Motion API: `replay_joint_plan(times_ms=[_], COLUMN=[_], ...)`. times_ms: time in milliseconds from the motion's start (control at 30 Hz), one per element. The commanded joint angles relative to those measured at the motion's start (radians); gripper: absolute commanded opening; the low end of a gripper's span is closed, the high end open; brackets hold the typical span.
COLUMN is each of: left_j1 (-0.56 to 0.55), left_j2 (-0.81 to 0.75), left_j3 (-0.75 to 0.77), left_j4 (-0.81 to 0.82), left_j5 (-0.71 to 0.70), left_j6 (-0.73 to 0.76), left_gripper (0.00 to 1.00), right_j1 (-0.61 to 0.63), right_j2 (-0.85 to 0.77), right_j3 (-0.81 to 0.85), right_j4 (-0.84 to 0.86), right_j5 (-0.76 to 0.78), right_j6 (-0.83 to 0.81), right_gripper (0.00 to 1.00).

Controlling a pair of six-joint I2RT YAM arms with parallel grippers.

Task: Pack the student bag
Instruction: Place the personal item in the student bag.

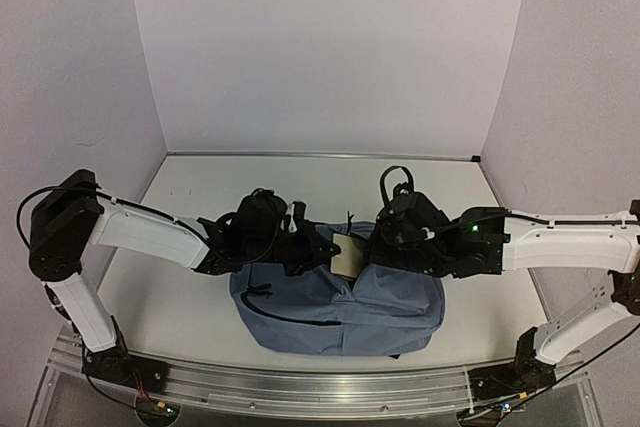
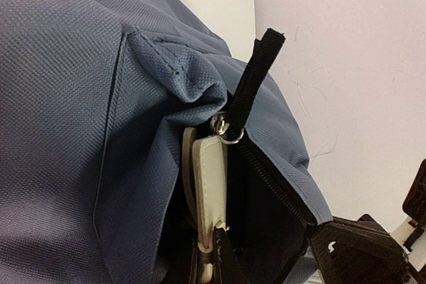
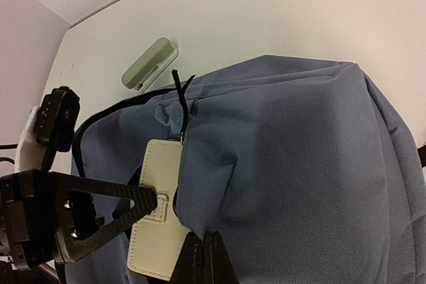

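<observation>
The backpack (image 3: pixel 286 164) is grey-blue with a fine woven grain and a black zip pull (image 2: pixel 253 78); the flat case (image 3: pixel 156 231) is cream; the small box (image 3: pixel 150 63) is pale green; the table (image 3: pixel 266 18) is white

One bag, two small cases, two arms.
One table (image 1: pixel 190 297) carries one large grey-blue fabric backpack (image 1: pixel 340 312), one flat cream stitched case (image 3: pixel 160 244) at its opening, one pale green oblong case (image 3: pixel 150 63) beyond it, one black zip-pull strap (image 2: pixel 256 78), and two white-and-black robot arms (image 1: pixel 140 232) (image 1: pixel 570 242).
</observation>
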Motion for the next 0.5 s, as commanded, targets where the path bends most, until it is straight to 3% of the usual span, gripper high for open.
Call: replay_joint_plan(times_ms=[0, 200, 333, 467], left_j1=[-0.049, -0.086, -0.091, -0.096], left_j2=[0.047, 0.086, 0.052, -0.001], left_j3=[0.107, 0.181, 0.17, 0.141], left_j4=[0.0, -0.087, -0.155, -0.224], left_j5=[-0.076, -0.083, -0.123, -0.166], left_j6=[0.019, 0.056, 0.079, 0.098], left_gripper=[0.0, 0.02, 0.27, 0.42], right_j1=[0.005, 0.005, 0.005, 0.005], right_j2=[-0.011, -0.003, -0.01, -0.022], right_j3=[0.056, 0.066, 0.058, 0.048], right_j4=[0.081, 0.084, 0.084, 0.084], right_j5=[0.008, 0.019, 0.022, 0.026], right_j6=[0.002, -0.003, -0.001, 0.002], right_gripper=[0.0, 0.0, 0.0, 0.0])
